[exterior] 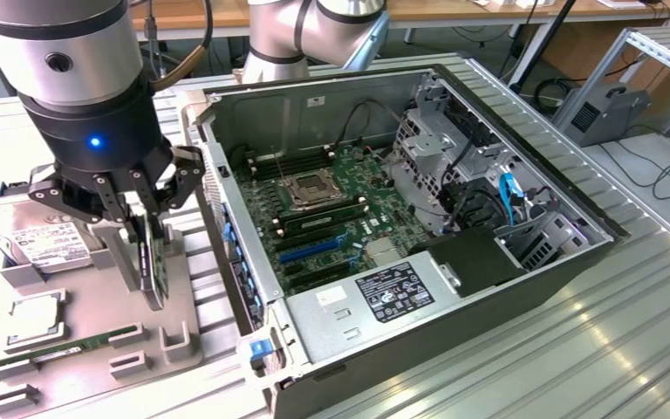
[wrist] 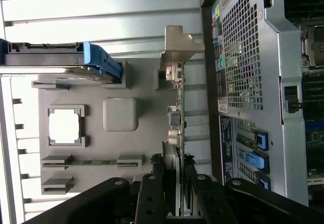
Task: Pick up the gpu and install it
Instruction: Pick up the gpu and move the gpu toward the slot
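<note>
The surface (exterior: 614, 349) carries an open PC case (exterior: 276, 113) towards the exterior view's right, side panel off, motherboard (exterior: 347, 218) exposed. Its blue expansion slots (exterior: 311, 249) are bare w/ no card in them, so the install isn't done.

The grey parts tray (exterior: 91, 388) sits just beside the case on the exterior view's left, w/ hard drive (exterior: 38, 236), CPU (exterior: 35, 316) and RAM stick (exterior: 56, 353) in their holders.

The end effector (exterior: 137, 205) is low over the tray, jaws approx half closed. One finger sits on each face of the gpu (exterior: 151, 266), and they look pinched onto it.

The gpu hangs on edge from the gripper, out of its tray holder, bracket end away from the fingers. It's lifted.

Judgement: grasp and lift done. Carry and seating are left.
</note>
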Controlling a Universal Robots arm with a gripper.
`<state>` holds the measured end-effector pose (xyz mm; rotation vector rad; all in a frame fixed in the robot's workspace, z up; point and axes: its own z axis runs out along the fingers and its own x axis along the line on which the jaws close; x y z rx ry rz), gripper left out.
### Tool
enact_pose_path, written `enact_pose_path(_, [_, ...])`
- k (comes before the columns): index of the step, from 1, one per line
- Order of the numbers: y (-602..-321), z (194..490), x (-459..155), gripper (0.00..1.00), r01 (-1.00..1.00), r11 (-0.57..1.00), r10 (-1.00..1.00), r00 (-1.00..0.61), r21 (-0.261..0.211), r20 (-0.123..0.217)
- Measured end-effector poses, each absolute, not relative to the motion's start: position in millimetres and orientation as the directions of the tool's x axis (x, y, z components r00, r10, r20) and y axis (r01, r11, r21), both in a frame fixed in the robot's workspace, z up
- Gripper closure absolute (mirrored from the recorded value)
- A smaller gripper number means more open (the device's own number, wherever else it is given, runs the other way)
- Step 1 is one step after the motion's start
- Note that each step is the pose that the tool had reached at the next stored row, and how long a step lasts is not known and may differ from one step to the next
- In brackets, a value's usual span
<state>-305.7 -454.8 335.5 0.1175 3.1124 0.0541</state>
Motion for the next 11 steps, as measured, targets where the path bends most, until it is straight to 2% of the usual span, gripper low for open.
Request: enact_pose_path(11, [-454.8, 338.2, -305.7, 0.74, 0.075, 0.997, 0.076, -0.997, 0.036, -0.025])
